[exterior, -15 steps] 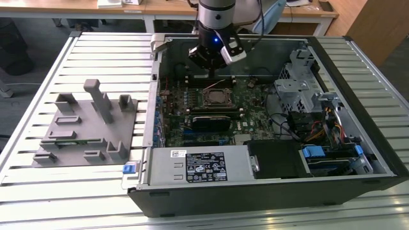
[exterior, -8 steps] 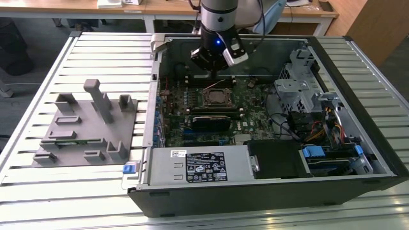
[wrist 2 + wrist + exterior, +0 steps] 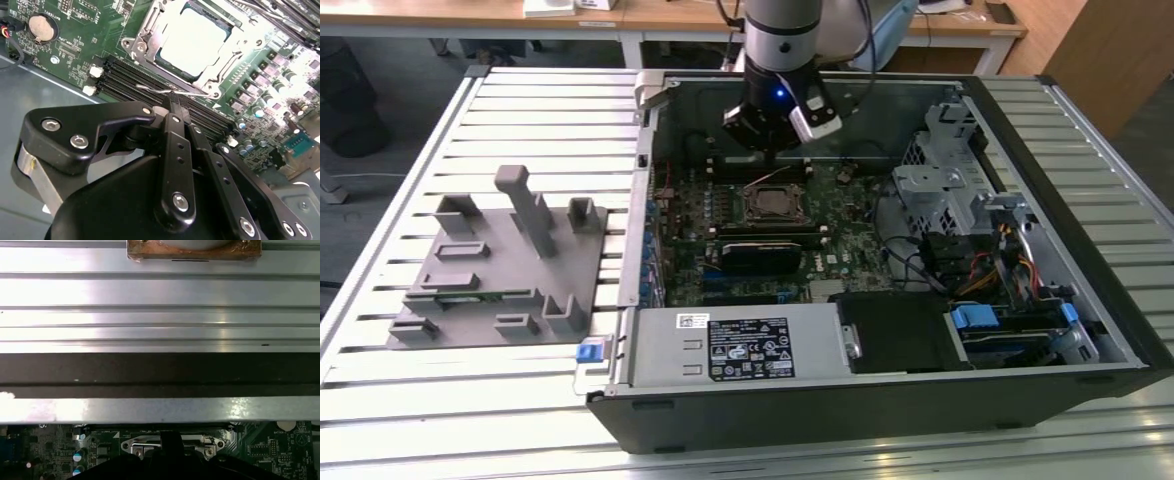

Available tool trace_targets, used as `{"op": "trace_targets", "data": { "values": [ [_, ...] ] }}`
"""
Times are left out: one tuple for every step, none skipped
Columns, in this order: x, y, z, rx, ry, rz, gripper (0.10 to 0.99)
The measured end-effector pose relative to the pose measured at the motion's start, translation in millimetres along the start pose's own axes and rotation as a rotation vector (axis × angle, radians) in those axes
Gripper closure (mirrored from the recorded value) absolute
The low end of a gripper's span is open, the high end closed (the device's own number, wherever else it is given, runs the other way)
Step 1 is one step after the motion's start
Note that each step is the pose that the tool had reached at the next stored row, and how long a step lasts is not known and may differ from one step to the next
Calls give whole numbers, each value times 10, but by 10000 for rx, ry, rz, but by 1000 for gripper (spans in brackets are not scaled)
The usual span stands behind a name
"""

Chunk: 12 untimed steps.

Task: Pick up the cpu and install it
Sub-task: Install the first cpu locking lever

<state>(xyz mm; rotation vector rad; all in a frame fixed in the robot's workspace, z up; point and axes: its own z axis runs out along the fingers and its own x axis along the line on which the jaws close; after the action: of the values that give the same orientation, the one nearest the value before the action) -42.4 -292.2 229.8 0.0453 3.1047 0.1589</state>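
cpu (image 3: 192, 42) seated in the motherboard socket (image 3: 150, 30), frame around it; gripper (image 3: 172, 102) fingers together, empty, tips at the socket's wire latch lever (image 3: 160, 91), seemingly to work it; computer case (image 3: 1067, 330) on worktop (image 3: 534, 400)

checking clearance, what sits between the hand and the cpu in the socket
In the second wrist view, black memory slots and the socket's wire lever lie between the hand and the cpu.
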Motion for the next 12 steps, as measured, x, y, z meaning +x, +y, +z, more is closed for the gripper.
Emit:
{"op": "trace_targets", "data": {
  "values": [
    [-7, 1, 6, 0, 0, 0, 980],
    [-14, 3, 11, 0, 0, -1, 980],
    [-22, 5, 16, -2, -1, -1, 980],
    [-29, 8, 20, -2, -1, 0, 980],
    [-36, 13, 23, -2, -1, -1, 980],
    [-42, 17, 27, -1, -1, 0, 980],
    [-48, 21, 31, -1, -1, 0, 980],
    [-55, 24, 35, -1, -1, -1, 980],
    [-63, 27, 40, -1, -1, 0, 980],
    [-78, 34, 50, -2, -1, -1, 980],
    [-83, 37, 55, -2, -1, -1, 980],
    [-88, 39, 59, -2, -2, -1, 980]
  ]
}}
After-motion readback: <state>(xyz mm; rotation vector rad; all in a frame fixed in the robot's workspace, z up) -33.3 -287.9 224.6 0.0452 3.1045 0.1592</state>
